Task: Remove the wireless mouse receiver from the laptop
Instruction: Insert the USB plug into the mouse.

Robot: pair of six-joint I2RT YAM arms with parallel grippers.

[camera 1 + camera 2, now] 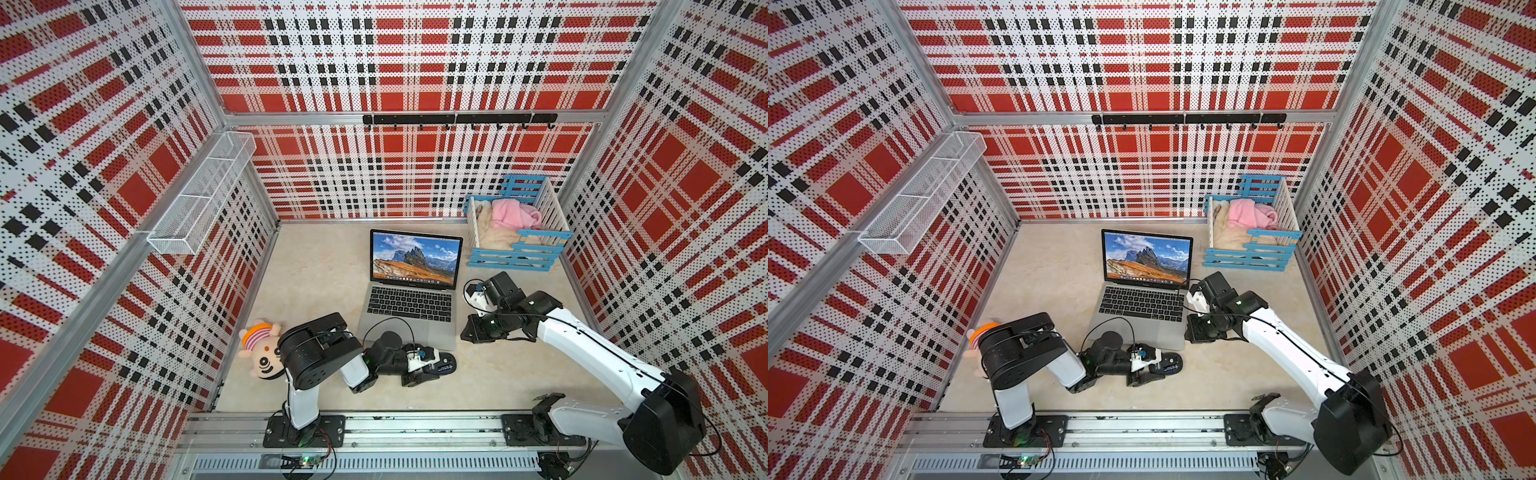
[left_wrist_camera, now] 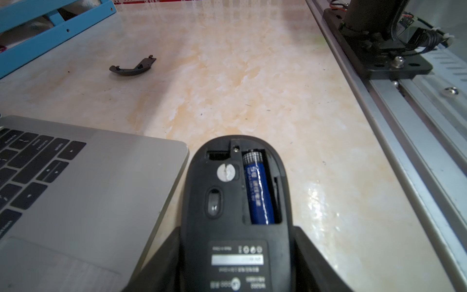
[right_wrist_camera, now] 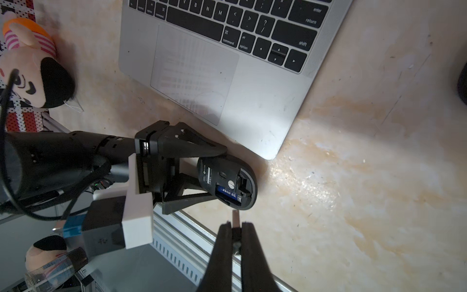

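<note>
Slim silver-grey laptop [image 1: 409,307] [image 1: 1142,303] sits open on the beige marbled desk [image 1: 311,270], mountain wallpaper lit.

Right gripper [image 3: 235,226]: jaws closed on the wireless mouse receiver [image 3: 235,217]. The dark stub is pinched between the fingers and the pale metal plug sticks out past the tips. The receiver is out of the laptop, held apart from it. In the right wrist view the plug points toward the mouse with a gap between them. In both top views the right gripper [image 1: 464,332] [image 1: 1190,330] is just beside the laptop's front right corner. The receiver is too small to make out there.

Left gripper [image 2: 237,230] [image 3: 217,174]: jaws clamp the flanks of the black oval mouse [image 2: 227,202] [image 3: 227,177], belly up. The blue cylindrical battery [image 2: 259,192] shows in its open bay. A small rectangular slot [image 2: 218,155] beside it is dark inside, contents unreadable. The mouse label text is blurred. Can't tell if the mouse rests on the desk or is lifted. In a top view the mouse [image 1: 446,362] is half covered by the left wrist, just in front of the laptop.

A curved black plastic cover piece [image 2: 134,68] lies alone on the desk, well apart from the mouse. It shows in the left wrist view, and just its edge in the right one.

Laptop [image 2: 101,177] [image 3: 252,88] is cut off in both wrist views, screen out of frame, and its side ports can't be made out.

Pink plush doll with striped orange cap [image 1: 262,353] is partly behind the left arm. Blue slatted crate [image 1: 515,257] sits at the back right with a pink cloth [image 1: 515,214] in it.
</note>
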